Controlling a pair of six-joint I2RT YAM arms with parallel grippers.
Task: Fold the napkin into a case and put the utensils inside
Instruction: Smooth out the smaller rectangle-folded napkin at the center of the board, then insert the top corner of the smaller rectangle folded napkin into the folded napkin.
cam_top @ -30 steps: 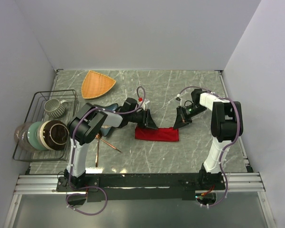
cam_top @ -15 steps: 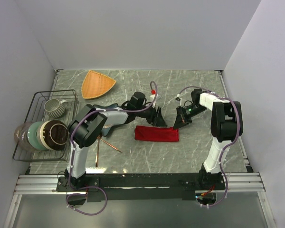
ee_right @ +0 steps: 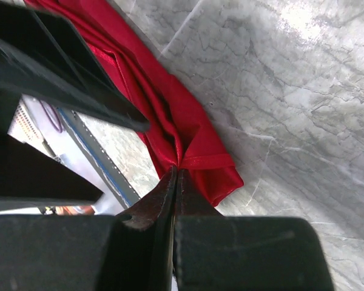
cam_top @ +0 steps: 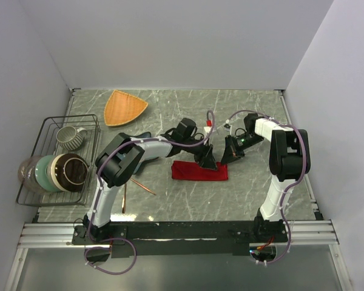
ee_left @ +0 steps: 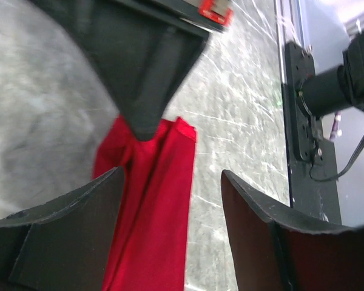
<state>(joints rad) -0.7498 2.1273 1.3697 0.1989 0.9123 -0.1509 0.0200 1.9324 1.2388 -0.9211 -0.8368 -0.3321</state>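
**Folded red napkin pinched at one end**

The napkin [cam_top: 191, 171] lies mid-table as a narrow, plain red strip, its long axis running left to right. The right gripper [ee_right: 175, 173] has its fingers pressed together on the puckered right end. The left gripper [cam_top: 207, 162] hovers above the same end, fingers apart. The copper utensils [cam_top: 139, 185] lie well to the left, and the orange plate [cam_top: 125, 107] sits behind.

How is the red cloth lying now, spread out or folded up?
Folded. The napkin lies as a narrow, long strip on the table, and the right wrist view shows stacked layers at its end.
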